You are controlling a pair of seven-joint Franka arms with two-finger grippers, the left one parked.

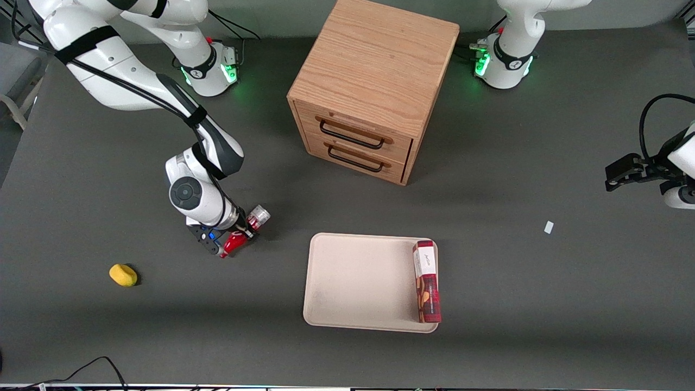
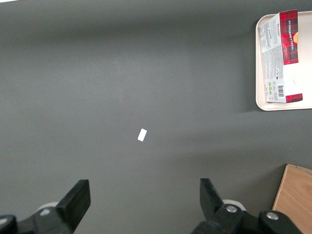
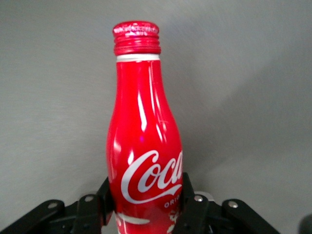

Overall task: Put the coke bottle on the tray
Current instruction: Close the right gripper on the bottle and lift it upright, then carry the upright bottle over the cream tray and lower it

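The coke bottle (image 1: pixel 242 232) is a slim red bottle with white script, a red cap and a silvery base end. My right gripper (image 1: pixel 245 230) is shut on it, holding it tilted over the table, off toward the working arm's end from the tray (image 1: pixel 358 282). In the right wrist view the coke bottle (image 3: pixel 145 146) fills the space between the black fingers (image 3: pixel 104 199), which press on its lower body. The beige tray lies flat, nearer the front camera than the cabinet, with open surface across most of it.
A red-and-white box (image 1: pixel 427 281) lies along the tray's edge toward the parked arm. A wooden two-drawer cabinet (image 1: pixel 369 92) stands farther from the camera. A yellow object (image 1: pixel 123 275) sits toward the working arm's end. A small white scrap (image 1: pixel 549 227) lies toward the parked arm.
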